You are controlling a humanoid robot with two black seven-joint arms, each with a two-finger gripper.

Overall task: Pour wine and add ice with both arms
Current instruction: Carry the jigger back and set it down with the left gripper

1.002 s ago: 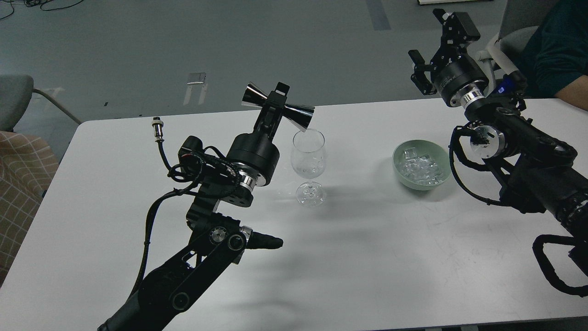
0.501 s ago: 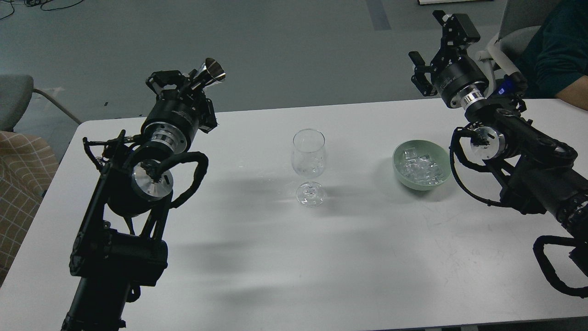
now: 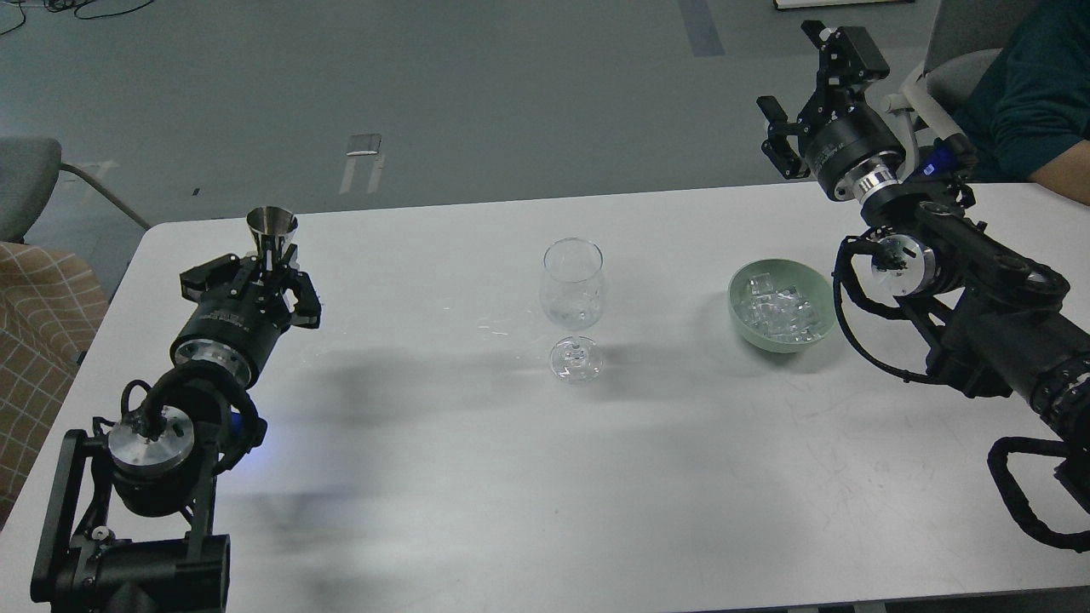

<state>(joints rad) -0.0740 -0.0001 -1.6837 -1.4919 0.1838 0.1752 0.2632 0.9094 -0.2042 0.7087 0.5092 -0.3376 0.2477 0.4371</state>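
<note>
A clear stemmed wine glass [image 3: 572, 294] stands upright in the middle of the white table [image 3: 596, 477]. Clear ice cubes [image 3: 779, 308] fill a pale green bowl [image 3: 737, 294] to its right. My left gripper [image 3: 272, 260] is at the table's far left, shut on a shiny metal double-cone jigger [image 3: 272, 226], which it holds upright, well above the table. My right gripper [image 3: 805, 81] is open and empty, raised high beyond the table's far right edge, above and behind the bowl.
A person's arm in a dark green sleeve [image 3: 1035, 94] is at the far right corner. A grey chair [image 3: 25, 183] and checkered fabric [image 3: 34, 340] stand left of the table. A few small wet drops [image 3: 494, 327] lie left of the glass.
My left arm has swung the jigger away from the glass rim, out to the left, and lowered it upright near the table's left side. The right arm has hardly moved.
</note>
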